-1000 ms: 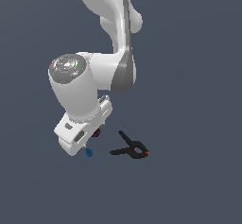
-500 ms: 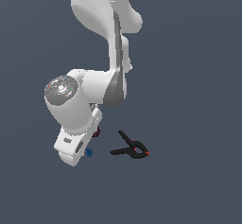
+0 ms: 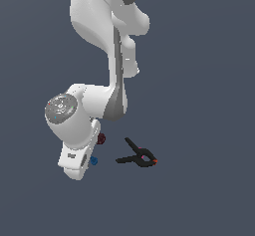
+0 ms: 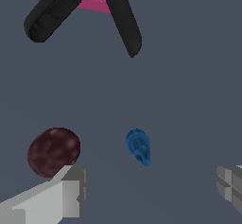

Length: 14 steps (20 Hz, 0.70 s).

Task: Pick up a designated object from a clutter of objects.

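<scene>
The designated object, a tiny bright blue knobbly piece (image 4: 138, 146), lies on the grey floor between and just ahead of my fingertips. My gripper (image 4: 151, 187) is open, with one finger (image 4: 64, 194) near the dark red bumpy ball (image 4: 53, 151) and the other finger (image 4: 230, 183) far to the other side. Nothing is held. In the exterior view the white hand (image 3: 75, 163) hangs low, right beside the blue piece (image 3: 94, 161). The red ball (image 3: 101, 139) is just behind the blue piece. The fingertips are hidden in that view.
A black spring clamp (image 3: 137, 156) with red-orange tips lies on the floor towards the exterior view's right of the blue piece. In the wrist view the clamp's handles (image 4: 85, 10) spread beyond the blue piece. The floor is plain dark grey.
The arm has folded lower and the hand has come down towards the floor, drifting slightly to the exterior view's left. The three objects have not moved.
</scene>
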Each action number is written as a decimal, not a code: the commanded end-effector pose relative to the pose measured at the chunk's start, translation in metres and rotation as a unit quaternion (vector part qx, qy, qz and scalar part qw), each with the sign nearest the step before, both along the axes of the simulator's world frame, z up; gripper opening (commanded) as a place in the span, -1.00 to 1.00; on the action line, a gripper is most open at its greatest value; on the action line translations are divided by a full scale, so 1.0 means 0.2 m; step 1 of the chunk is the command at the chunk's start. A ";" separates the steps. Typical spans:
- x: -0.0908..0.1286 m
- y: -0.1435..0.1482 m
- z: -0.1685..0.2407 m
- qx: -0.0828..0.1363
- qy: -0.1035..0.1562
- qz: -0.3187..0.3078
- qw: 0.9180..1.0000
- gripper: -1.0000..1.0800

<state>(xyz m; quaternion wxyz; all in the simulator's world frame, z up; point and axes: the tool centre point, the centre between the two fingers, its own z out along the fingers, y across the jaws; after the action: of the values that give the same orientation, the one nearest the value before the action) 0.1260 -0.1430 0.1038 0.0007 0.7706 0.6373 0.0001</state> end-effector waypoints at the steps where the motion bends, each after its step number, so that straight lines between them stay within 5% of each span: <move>1: 0.00 -0.01 -0.03 0.000 0.000 0.013 1.000 0.92; 14: 0.00 -0.03 -0.11 0.000 0.001 0.026 1.000 0.92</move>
<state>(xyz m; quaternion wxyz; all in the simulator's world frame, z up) 0.1273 -0.1486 0.0876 0.0004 0.7541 0.6568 0.0002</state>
